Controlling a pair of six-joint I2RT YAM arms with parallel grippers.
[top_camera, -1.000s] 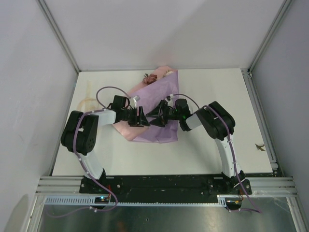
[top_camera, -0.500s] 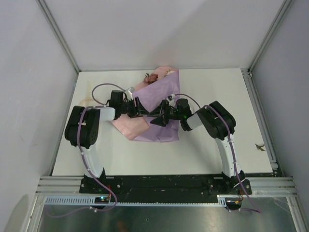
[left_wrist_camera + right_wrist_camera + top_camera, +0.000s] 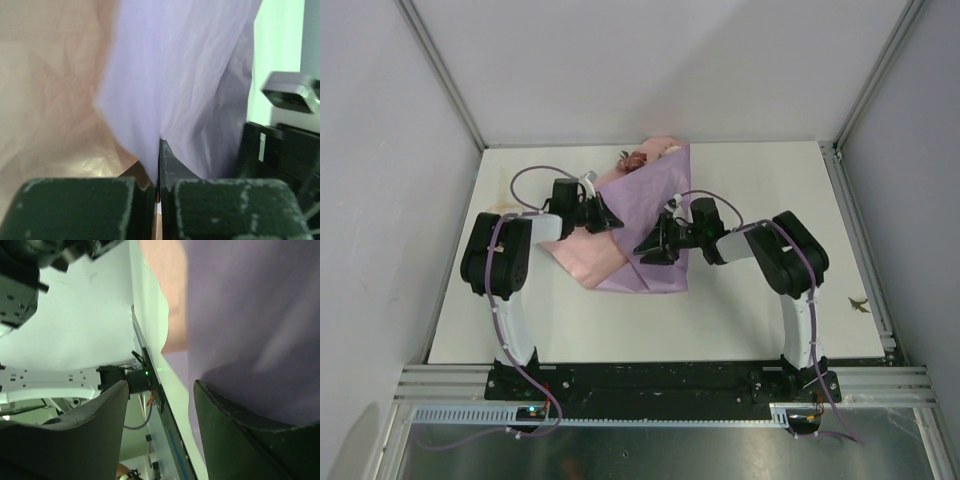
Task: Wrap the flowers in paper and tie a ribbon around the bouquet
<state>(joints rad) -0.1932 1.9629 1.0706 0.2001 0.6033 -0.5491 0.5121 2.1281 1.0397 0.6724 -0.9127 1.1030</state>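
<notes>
The paper (image 3: 655,205) lies mid-table, lilac face up, folded into a cone over the flowers (image 3: 638,160), whose rose heads poke out at the far end. A pink flap (image 3: 582,255) spreads at the near left. My left gripper (image 3: 607,213) is shut on the lilac fold's left edge; in the left wrist view the paper (image 3: 175,75) runs down between the closed left gripper (image 3: 160,146). My right gripper (image 3: 653,249) hovers open over the cone's near end. In the right wrist view, one fingertip (image 3: 220,405) of the right gripper (image 3: 160,390) is against the lilac paper (image 3: 250,305). The cream ribbon (image 3: 502,192) lies faintly at the far left.
A small dark scrap (image 3: 860,303) sits near the table's right edge. Grey walls and metal frame posts (image 3: 440,70) close in the table on three sides. The black base rail (image 3: 660,380) runs along the near edge.
My left gripper has moved farther away along the cone's left edge and shut on the lilac paper. The right gripper has drawn slightly nearer, its jaws narrower than before.
</notes>
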